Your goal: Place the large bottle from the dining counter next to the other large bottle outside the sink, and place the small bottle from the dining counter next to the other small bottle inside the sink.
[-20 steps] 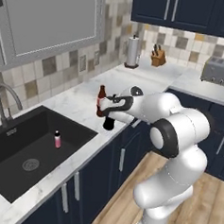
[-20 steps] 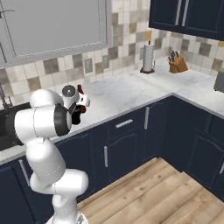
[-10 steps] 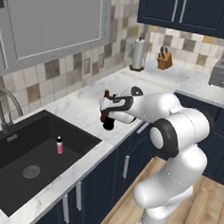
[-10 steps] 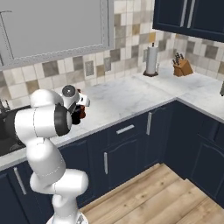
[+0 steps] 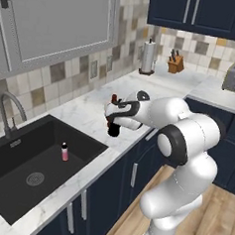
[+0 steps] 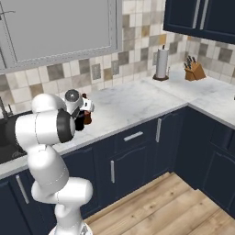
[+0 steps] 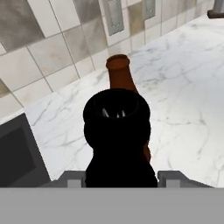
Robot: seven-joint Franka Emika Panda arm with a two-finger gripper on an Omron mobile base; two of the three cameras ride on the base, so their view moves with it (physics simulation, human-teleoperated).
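1. Dark large bottle (image 5: 114,129) hangs in the gripper (image 5: 112,123) above the marble counter (image 5: 90,112), right of the sink (image 5: 16,177). A small pink bottle (image 5: 65,152) stands in the basin.
2. Right base view: the gripper (image 6: 84,115) carries the load beside a brown bottle (image 6: 86,114), its likely placement partner.
3. Hand view: the black bottle (image 7: 117,140) sits directly ahead of the brown bottle (image 7: 120,74); fingers appear clamped on it.
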